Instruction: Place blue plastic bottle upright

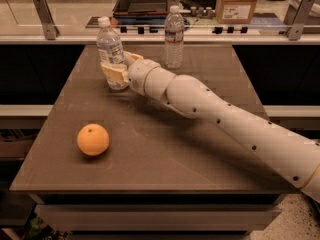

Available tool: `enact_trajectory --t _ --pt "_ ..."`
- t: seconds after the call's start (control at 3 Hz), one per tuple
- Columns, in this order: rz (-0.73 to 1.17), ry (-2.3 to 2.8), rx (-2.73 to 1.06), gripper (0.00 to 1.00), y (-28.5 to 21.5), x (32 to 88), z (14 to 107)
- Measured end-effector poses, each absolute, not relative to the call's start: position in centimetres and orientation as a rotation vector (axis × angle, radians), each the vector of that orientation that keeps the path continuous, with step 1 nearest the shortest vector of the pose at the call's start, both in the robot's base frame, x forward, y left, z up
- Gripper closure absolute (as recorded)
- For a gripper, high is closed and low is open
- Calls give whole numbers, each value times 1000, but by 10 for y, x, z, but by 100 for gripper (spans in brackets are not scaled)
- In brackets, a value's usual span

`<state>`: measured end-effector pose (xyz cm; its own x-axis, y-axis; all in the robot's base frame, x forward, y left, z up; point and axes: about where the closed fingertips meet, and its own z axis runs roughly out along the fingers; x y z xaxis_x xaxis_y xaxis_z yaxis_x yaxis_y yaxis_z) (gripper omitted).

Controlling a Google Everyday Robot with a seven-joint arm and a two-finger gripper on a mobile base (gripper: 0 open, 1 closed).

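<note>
The blue plastic bottle (110,43), clear with a white cap and a wide bluish-white label, stands upright at the table's back left, its base on or just above the tabletop. My gripper (119,67) reaches in from the right and is opening around the bottle's lower body. One tan finger (113,74) crosses the front of the bottle and the other shows behind it. The lower part of the bottle is partly hidden by the fingers.
A taller, slim ribbed water bottle (173,36) stands at the back centre of the brown table (165,169). An orange (93,139) lies at the front left. My arm spans the table's right half. A counter with a tray and a box lies beyond.
</note>
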<state>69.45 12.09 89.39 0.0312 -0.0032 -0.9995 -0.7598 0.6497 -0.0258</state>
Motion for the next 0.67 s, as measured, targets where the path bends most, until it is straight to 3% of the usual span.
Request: enact_trajectory --t 0.33,0.67 --pt "661 1435 -687 0 123 694 894" --pt "661 1435 -687 0 123 694 894"
